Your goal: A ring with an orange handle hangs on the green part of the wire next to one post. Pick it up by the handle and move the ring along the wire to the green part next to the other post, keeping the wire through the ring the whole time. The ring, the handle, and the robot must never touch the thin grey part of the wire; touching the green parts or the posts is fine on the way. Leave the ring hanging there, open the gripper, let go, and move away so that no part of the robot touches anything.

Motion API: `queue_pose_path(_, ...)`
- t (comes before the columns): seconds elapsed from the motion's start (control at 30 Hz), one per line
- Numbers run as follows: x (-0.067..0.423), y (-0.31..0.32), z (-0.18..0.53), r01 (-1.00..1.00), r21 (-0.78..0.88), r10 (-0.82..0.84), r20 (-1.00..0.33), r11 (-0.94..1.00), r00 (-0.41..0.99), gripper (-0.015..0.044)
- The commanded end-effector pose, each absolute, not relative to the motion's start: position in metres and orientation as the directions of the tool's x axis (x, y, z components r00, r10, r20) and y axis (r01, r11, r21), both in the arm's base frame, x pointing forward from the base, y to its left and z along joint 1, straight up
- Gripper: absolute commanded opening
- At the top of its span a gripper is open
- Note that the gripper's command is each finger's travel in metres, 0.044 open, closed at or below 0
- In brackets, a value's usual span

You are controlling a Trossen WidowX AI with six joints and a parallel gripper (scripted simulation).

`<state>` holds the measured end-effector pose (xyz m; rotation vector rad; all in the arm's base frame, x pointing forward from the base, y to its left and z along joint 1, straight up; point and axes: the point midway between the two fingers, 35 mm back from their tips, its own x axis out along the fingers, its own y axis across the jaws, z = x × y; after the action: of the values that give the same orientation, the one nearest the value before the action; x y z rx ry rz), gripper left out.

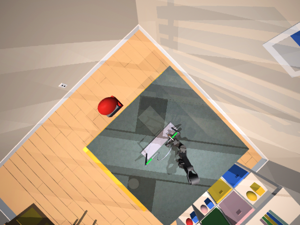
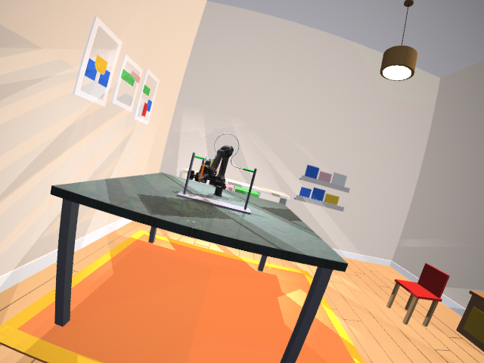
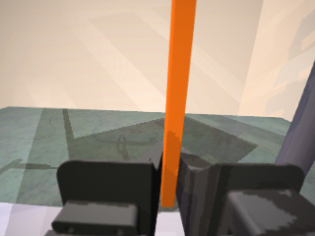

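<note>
The fingers are closed on the handle (image 3: 178, 98), which stands upright between them and runs out of the top of the wrist view. The gripper (image 3: 168, 194) sits low over the pale base plate (image 1: 154, 145) on the table (image 2: 117, 187). Just right of the handle, a dark post (image 3: 300, 133) rises at the edge of the wrist view.

In the top view, the ring (image 1: 171, 137) sits at the green part (image 1: 175, 133) of the wire beside the post nearest the gripper. The grey wire (image 1: 164, 154) curves from there to the second green part (image 1: 150, 160) at the other post (image 1: 146, 163), well apart from the ring.

In the exterior view, the arm (image 2: 222, 164) stands behind the plate, between the two posts, with the wire loop (image 2: 226, 134) above it.
</note>
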<state>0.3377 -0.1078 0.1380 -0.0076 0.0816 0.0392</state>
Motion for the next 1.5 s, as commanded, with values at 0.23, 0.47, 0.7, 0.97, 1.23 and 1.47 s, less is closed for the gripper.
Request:
queue_pose_path(0.23, 0.336, -0.092, 0.140, -0.039, 0.020, 0.041, -0.077, 0.999, 0.996, -0.0150)
queue_pose_path(0.47, 0.336, -0.080, 0.140, -0.041, 0.066, 0.046, -0.077, 0.997, 0.996, -0.0150)
queue_pose_path(0.7, 0.335, -0.064, 0.141, -0.042, 0.141, 0.053, -0.076, 0.989, 0.996, -0.0150)
queue_pose_path(0.97, 0.335, -0.040, 0.146, -0.043, 0.276, 0.065, -0.072, 0.960, 0.995, -0.0150)
queue_pose_path(1.23, 0.334, -0.012, 0.157, -0.043, 0.441, 0.080, -0.065, 0.897, 0.995, -0.0150)
queue_pose_path(1.47, 0.330, 0.003, 0.166, -0.044, 0.533, 0.106, -0.085, 0.845, 0.991, -0.0150)
